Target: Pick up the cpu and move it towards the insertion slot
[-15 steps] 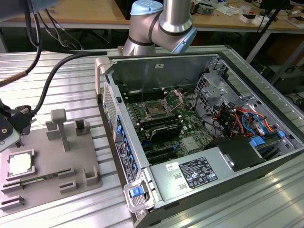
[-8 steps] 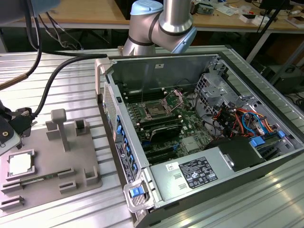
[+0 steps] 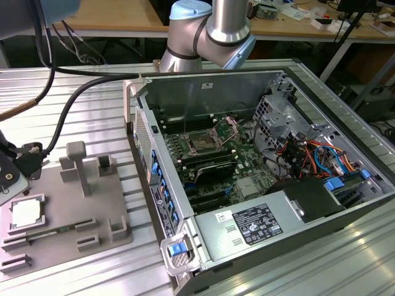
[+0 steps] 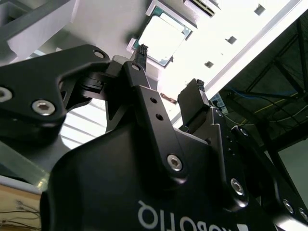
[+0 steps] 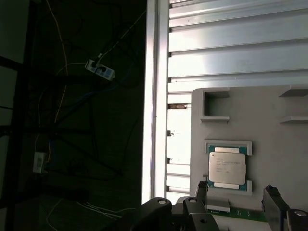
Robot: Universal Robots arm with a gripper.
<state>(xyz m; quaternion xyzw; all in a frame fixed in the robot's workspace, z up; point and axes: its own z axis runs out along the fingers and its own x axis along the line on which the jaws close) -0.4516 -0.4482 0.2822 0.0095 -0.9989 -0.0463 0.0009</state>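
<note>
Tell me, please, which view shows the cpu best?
The first wrist view: the cpu lies face-on and unobstructed in the grey tray. In the second wrist view glare washes it out; the exterior view shows it small, obliquely.

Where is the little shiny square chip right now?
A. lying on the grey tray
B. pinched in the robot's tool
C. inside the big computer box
A: the chip lies flat in its pocket on the grey tray, and the tool is open with nothing between its fingers.
</note>
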